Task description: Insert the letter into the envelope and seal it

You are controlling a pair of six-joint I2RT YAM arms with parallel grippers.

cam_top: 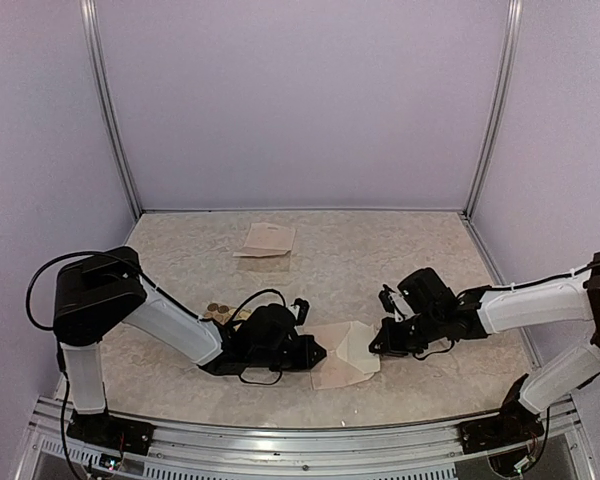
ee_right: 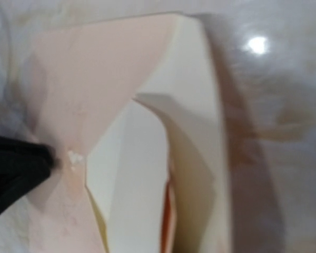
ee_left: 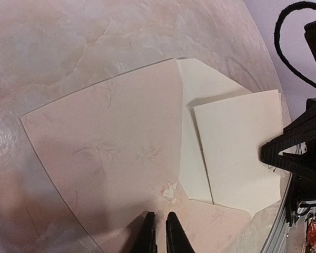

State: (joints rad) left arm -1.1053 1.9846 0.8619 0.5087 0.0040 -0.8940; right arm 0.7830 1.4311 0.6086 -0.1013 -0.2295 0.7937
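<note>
- Envelope (cam_top: 330, 368): lies flat on the desk (cam_top: 410, 250) near the front edge, between my two arms. The pink body is towards 9 o'clock and the open flap (ee_left: 200, 84) points to 3 o'clock, cream lining up.
- Letter (ee_left: 237, 153): a cream sheet resting on top of the open flap. Its 9 o'clock edge stops short of the pocket mouth, so it is not yet inside.
- My left tool (ee_left: 159, 217): clenched, with its fingers (ee_left: 147, 232) almost together. The tips rest on the pink body near the pocket mouth, beside a small white scuff. I cannot tell whether paper is pinched between them.
- My right tool (cam_top: 378, 347): touches the letter's 3 o'clock edge. Its fingers do not show in the right wrist view, but they are closed.
- Sticker sheet (cam_top: 218, 312): at 10 o'clock from my left tool, partly hidden by the arm.
- Tan paper (cam_top: 266, 240): at 11 o'clock, well apart from the envelope.
</note>
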